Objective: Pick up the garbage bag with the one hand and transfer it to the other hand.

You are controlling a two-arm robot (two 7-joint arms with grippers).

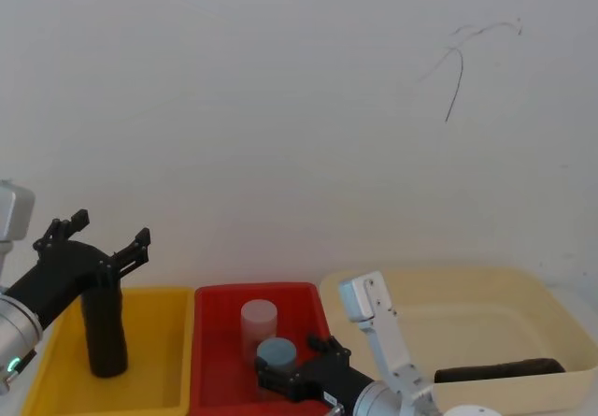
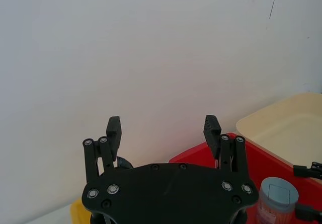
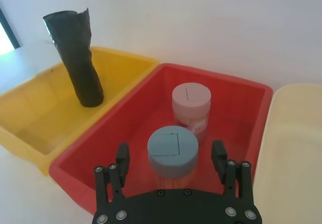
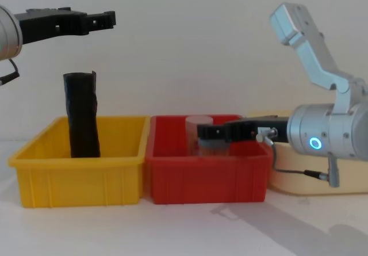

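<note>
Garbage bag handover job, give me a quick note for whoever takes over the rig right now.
Left gripper: open, empty, in the air above the yellow bin, higher than the bag's top.
Right gripper: open, empty, low over the red bin, its fingers either side of the blue-lidded jar; a pink-lidded jar stands just behind.
Garbage bag: standing upright in the yellow bin, untouched. Another dark roll lies in the cream bin.
Done: nothing yet; the bag is not gripped.
Left: grasp the bag, lift it, pass it to the other gripper.
</note>
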